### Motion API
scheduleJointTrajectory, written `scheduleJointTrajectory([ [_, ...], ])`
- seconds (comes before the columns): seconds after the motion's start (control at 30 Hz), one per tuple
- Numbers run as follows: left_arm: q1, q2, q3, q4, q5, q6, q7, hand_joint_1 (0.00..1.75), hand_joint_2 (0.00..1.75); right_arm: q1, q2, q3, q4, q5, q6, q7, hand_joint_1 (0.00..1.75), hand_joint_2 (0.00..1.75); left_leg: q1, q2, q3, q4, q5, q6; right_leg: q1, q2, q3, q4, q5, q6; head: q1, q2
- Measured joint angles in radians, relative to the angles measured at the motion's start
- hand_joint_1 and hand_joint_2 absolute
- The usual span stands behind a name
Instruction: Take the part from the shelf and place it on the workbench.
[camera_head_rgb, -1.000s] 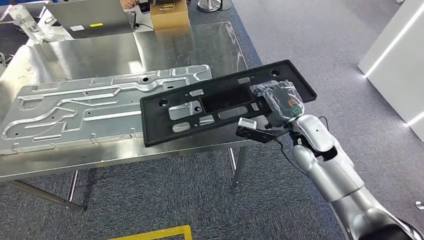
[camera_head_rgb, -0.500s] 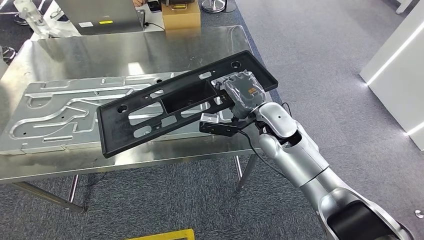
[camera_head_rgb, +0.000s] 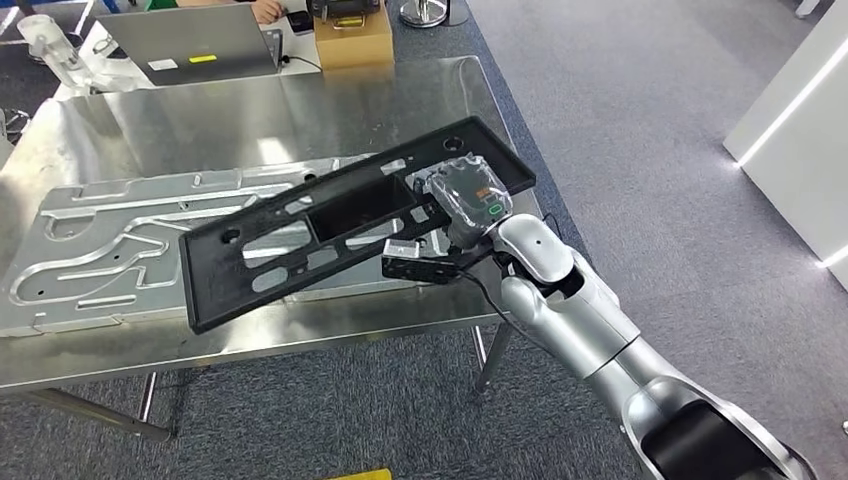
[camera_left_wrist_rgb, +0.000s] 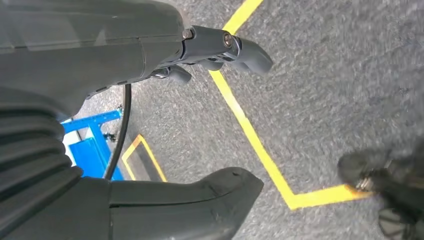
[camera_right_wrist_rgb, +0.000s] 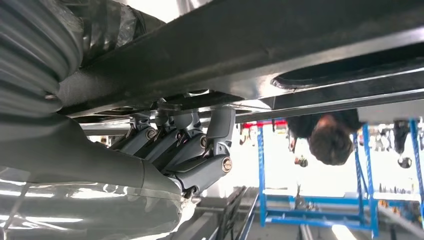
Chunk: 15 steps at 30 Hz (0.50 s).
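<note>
One long, stiff black panel (camera_head_rgb: 340, 225) gripped at its end by the right hand (camera_head_rgb: 470, 200) — tilted over the worktop (camera_head_rgb: 300, 100), likely light but unwieldy — left hand (camera_left_wrist_rgb: 150, 125) open, empty.

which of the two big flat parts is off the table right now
The black plastic panel: the right hand holds it by one end, tilted above the table. The silver metal sheet lies flat on the tabletop beneath it.
</note>
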Motion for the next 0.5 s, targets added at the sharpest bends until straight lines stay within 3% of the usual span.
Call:
scheduleJointTrajectory([
  [0.07,0.002,0.0,0.0,0.0,-0.001,-0.001,0.0,0.0,1.75,0.006,0.001,0.008,0.007,0.0,-0.001,0.0,1.69,1.75,0.013,0.0,0.049,-0.129,0.085,-0.017,-0.01,0.002,0.011,0.01,-0.018,0.015,0.0,0.0],
  [0.13,0.003,-0.002,0.001,0.001,-0.001,-0.001,0.0,0.0,1.75,0.005,0.004,0.012,0.014,-0.002,-0.003,-0.001,1.69,1.75,0.015,-0.002,0.09,-0.226,0.121,-0.02,-0.011,0.006,0.011,0.024,-0.033,0.032,-0.002,0.0],
  [0.2,0.002,-0.002,0.003,0.001,-0.001,-0.001,0.0,0.0,1.75,0.005,0.005,0.018,0.019,-0.004,-0.006,-0.002,1.69,1.75,0.01,-0.005,0.094,-0.238,0.111,-0.003,-0.006,0.009,0.008,0.027,-0.038,0.044,-0.004,0.0],
  [0.3,0.001,0.0,0.005,0.001,0.0,0.0,-0.001,0.0,1.75,0.007,0.006,0.025,0.023,-0.004,-0.007,-0.003,1.69,1.75,0.008,-0.004,0.104,-0.237,0.102,0.026,-0.012,0.007,0.011,0.04,-0.053,0.055,-0.002,0.0],
  [0.37,0.002,0.0,0.005,0.001,0.0,0.0,-0.001,0.0,1.75,0.006,0.006,0.026,0.025,-0.005,-0.007,-0.003,1.69,1.75,0.004,-0.003,0.116,-0.24,0.094,0.043,-0.011,0.003,-0.036,0.135,-0.094,0.056,-0.002,0.0],
  [0.43,0.002,0.0,0.005,0.001,0.0,0.0,-0.002,0.0,1.75,0.008,0.006,0.028,0.028,-0.007,-0.008,-0.003,1.69,1.75,-0.004,-0.003,0.124,-0.24,0.085,0.054,-0.005,0.002,-0.126,0.281,-0.14,0.051,-0.002,0.0],
  [0.47,0.002,0.0,0.005,0.001,0.0,0.0,-0.002,0.0,1.75,0.011,0.005,0.03,0.03,-0.007,-0.008,-0.003,1.69,1.75,-0.009,-0.003,0.13,-0.24,0.081,0.059,0.0,0.002,-0.162,0.327,-0.143,0.046,-0.002,0.0],
  [0.5,0.002,0.0,0.006,0.001,0.0,0.0,-0.003,0.0,1.75,0.014,0.005,0.031,0.032,-0.008,-0.008,-0.003,1.69,1.75,-0.014,-0.004,0.136,-0.24,0.075,0.062,0.005,0.002,-0.181,0.336,-0.125,0.038,-0.002,0.0],
])
